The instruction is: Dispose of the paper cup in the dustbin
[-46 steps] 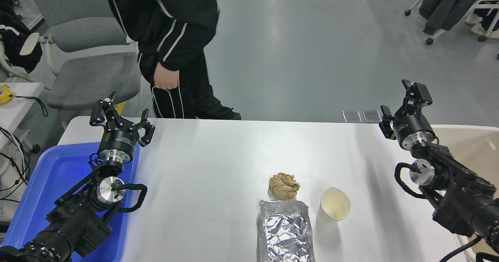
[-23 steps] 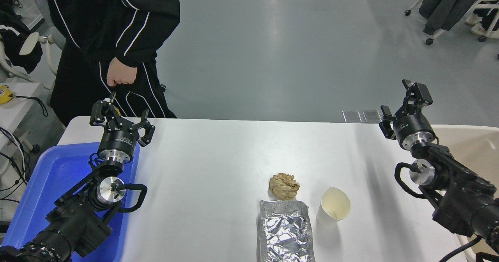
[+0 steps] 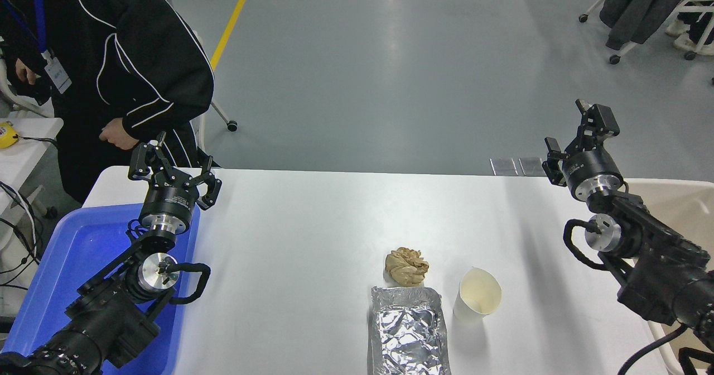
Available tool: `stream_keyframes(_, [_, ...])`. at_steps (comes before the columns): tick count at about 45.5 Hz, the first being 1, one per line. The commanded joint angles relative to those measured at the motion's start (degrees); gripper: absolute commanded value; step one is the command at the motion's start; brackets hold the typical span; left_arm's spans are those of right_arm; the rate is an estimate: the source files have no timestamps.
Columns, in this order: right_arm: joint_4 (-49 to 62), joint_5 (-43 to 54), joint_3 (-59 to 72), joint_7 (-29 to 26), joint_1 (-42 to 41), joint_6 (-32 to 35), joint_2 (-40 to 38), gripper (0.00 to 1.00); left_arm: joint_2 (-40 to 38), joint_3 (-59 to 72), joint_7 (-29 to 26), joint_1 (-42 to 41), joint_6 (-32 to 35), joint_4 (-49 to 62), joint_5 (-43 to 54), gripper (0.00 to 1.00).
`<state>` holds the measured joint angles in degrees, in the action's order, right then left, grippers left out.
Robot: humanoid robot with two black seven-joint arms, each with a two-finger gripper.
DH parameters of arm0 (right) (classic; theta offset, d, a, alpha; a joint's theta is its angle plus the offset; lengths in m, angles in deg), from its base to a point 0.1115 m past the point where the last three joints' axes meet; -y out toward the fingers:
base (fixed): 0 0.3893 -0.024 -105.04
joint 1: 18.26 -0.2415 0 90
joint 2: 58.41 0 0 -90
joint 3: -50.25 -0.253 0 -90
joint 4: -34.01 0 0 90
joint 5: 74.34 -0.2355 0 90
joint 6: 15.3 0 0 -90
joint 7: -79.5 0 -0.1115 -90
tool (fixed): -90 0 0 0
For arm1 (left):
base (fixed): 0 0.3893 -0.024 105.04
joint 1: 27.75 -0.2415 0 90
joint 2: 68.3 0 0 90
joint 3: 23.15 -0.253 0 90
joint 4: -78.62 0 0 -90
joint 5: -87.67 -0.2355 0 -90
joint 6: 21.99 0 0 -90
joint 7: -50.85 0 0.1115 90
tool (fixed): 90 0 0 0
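Observation:
The white paper cup [image 3: 477,298] stands upright on the white table [image 3: 312,224], near the front and right of centre, its cream inside showing. The beige dustbin [image 3: 672,205] is at the right edge, mostly hidden behind my right arm. My right gripper [image 3: 574,132] is open and empty, raised above the table's far right edge, well behind and to the right of the cup. My left gripper [image 3: 170,166] is open and empty, parked at the far left above the blue tray.
A crumpled brown paper ball [image 3: 406,266] and a silver foil tray [image 3: 408,330] lie just left of the cup. A blue plastic tray [image 3: 67,263] sits at the left under my left arm. A person in black [image 3: 111,68] leans at the far left.
The person has walked left along the table's far side. My right gripper has risen slightly. The cup and my left arm have not moved.

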<state>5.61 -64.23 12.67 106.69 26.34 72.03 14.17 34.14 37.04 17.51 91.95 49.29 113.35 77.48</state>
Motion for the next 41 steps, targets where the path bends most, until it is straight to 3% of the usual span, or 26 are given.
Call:
stream_keyframes(1, [4.84,0.00,0.93,-5.04,-1.88,-1.02,0.28,0.99,-0.05,0.02,0.03,0.00,0.00,-0.01,-0.01,1.00])
stream_keyframes(36, [6.78,0.00,4.97,-5.75,-4.69,-0.05,-3.49,1.00,-0.05,0.01,-0.05,0.00,0.00,0.08,-0.01,1.00])
stream_keyframes(41, [3.79,0.00,11.72,-5.75,-7.41,0.13,-5.51,0.99,-0.05,0.02,0.03,0.00,0.00,-0.01,-0.01,1.00])
